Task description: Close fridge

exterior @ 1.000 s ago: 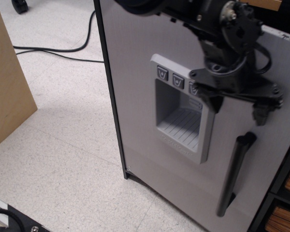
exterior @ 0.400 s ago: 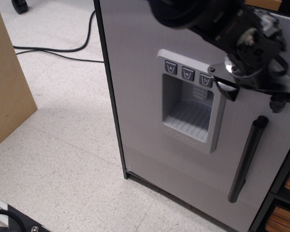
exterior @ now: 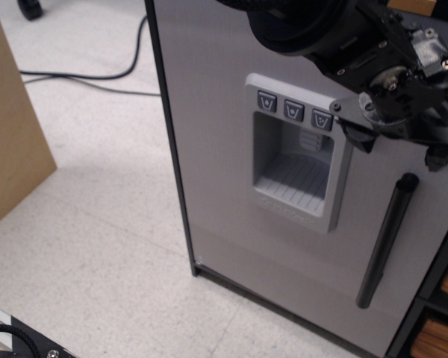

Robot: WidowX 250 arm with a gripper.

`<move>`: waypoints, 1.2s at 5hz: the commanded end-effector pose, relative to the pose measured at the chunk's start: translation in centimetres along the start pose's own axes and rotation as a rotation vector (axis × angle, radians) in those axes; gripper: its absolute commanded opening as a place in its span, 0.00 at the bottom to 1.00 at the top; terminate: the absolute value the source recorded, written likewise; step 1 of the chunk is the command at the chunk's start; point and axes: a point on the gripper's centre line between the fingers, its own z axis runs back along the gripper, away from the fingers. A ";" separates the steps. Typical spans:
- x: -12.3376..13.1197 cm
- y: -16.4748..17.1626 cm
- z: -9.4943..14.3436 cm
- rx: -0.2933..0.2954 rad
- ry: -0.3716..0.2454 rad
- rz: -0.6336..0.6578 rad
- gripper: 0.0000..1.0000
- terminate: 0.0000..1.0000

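Fridge door [exterior: 224, 149] swung slightly further right, tool [exterior: 399, 145] against it, grip state unclear, dispenser recess [exterior: 295, 175] empty

The gripper [exterior: 398, 148] sits against the fridge [exterior: 216, 134] door, just above the black handle [exterior: 387, 240].

The fridge door [exterior: 224, 134] is swinging toward the right of the frame — its dispenser recess [exterior: 297, 153] now sits further right and slightly higher than a second ago, and the black bar handle [exterior: 387, 240] is shifting right too, its lower end rising toward the right. The gripper [exterior: 399, 142] is travelling with the door, moving right and up against the upper right of the frame — more of the three buttons [exterior: 293, 110] are showing clear of it now.
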 end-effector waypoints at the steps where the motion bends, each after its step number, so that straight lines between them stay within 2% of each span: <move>1: 2.6 -0.9 1.3 -0.017 -0.077 0.029 1.00 0.00; 3: 2.4 -0.9 1.5 -0.024 -0.085 0.028 1.00 0.00; 4: 1.3 -0.6 3.6 -0.047 -0.054 0.036 1.00 0.00; 5: -0.1 0.0 5.9 -0.044 0.014 0.050 1.00 0.00; 6: -0.1 0.0 5.9 -0.044 0.014 0.050 1.00 0.00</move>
